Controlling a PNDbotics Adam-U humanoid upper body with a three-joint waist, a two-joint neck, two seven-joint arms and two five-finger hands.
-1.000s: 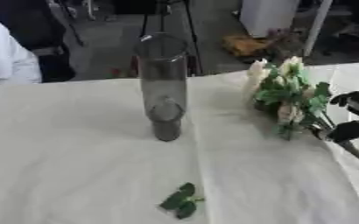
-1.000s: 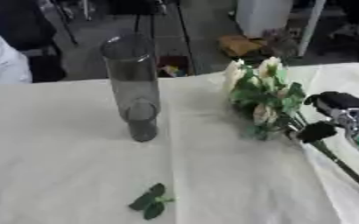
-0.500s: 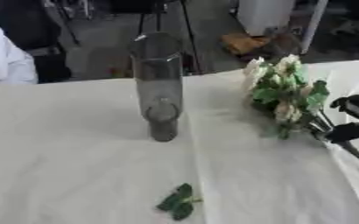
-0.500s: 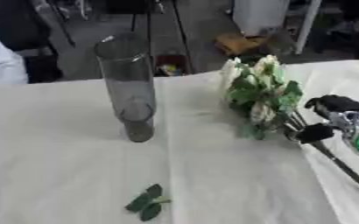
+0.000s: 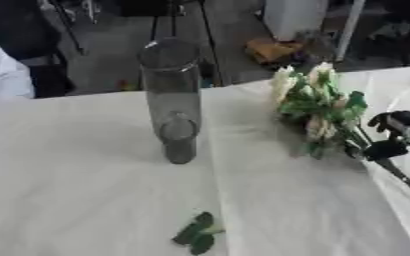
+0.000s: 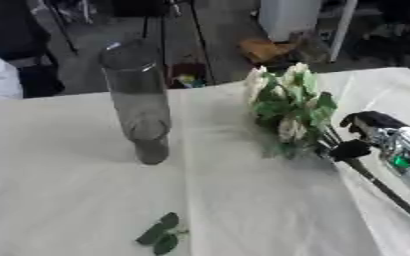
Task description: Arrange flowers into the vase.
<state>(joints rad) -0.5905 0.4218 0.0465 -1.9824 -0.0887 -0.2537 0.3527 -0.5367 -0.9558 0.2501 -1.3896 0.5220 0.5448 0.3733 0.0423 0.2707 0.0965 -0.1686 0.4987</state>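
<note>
A white table [image 5: 86, 190] is filling most of both views, and the task is looking barely begun: the tall clear vase [image 5: 171, 97] is standing upright left of the middle with no flowers in it, though something small and rounded is showing low inside the glass. The flowers [image 6: 287, 107], a bunch of pale blooms with green leaves, are lying on the cloth well to the right of the vase, heads pointing to the far side and dark stems trailing toward the near right edge. The right hand [image 6: 370, 132] is coming in from the right edge and reaching at the stems just below the leaves; its dark fingers are curling near them, but whether they are actually pinching a stem I cannot tell. So lifting the bunch, carrying it left and standing it in the vase all seem to be left. The right eye view is showing more of the hand, including a silver part with a green spot, which the left eye view is cutting off. A loose sprig of leaves [image 5: 195, 234] is lying near the front. The left hand is not showing.
</note>
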